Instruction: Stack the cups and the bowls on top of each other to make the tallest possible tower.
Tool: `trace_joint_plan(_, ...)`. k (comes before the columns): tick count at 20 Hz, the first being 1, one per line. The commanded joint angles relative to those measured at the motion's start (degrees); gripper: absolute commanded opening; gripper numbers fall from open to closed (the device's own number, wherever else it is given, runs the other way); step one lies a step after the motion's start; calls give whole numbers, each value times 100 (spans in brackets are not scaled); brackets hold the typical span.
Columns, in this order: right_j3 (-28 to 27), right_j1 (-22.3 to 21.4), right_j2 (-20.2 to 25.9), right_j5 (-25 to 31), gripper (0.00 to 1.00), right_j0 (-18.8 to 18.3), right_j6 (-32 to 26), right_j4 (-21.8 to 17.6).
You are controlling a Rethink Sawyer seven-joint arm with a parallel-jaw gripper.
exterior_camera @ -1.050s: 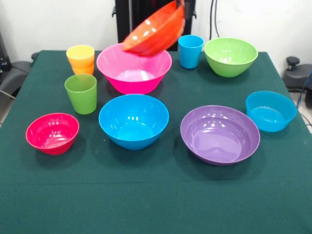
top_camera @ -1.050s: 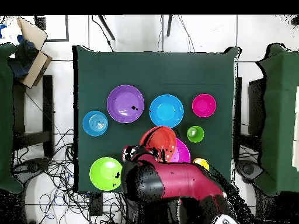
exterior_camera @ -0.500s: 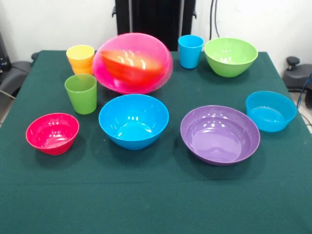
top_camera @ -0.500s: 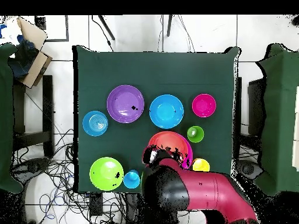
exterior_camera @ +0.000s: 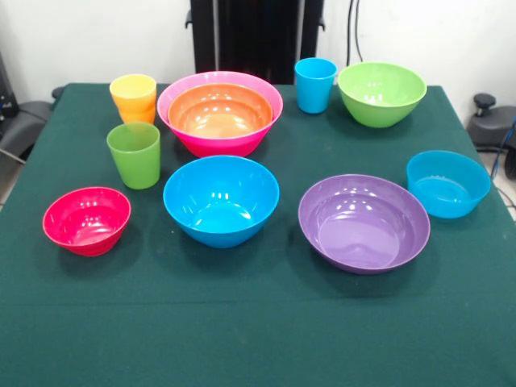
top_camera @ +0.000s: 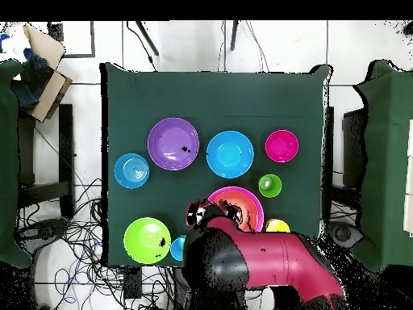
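Front view: orange bowl (exterior_camera: 219, 111) sits nested upright in the pink bowl (exterior_camera: 181, 93) at the desk's (exterior_camera: 258, 322) far side, with the yellow cup (exterior_camera: 133, 88) stacked on the orange cup (exterior_camera: 139, 115) just beside it. Overhead, the arm (top_camera: 258, 262) covers part of the pink bowl; the tool's state can't be told.

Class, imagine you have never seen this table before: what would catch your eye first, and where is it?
First, the orange bowl nested inside the large pink bowl at the far middle of the green table, the only bowls stacked so far. Next, the yellow cup sitting in an orange cup just left of them. From overhead, the red and black arm covers that corner.
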Motion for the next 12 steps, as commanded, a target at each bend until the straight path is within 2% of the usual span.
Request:
trace_joint_plan(1, 236, 127, 379, 364, 100, 235, -696, -504)
trace_joint_plan(5, 193, 225, 319, 320, 100, 335, -557, -615)
trace_joint_plan(12, -141, 622, -144, 126, 100, 831, 40, -1258)
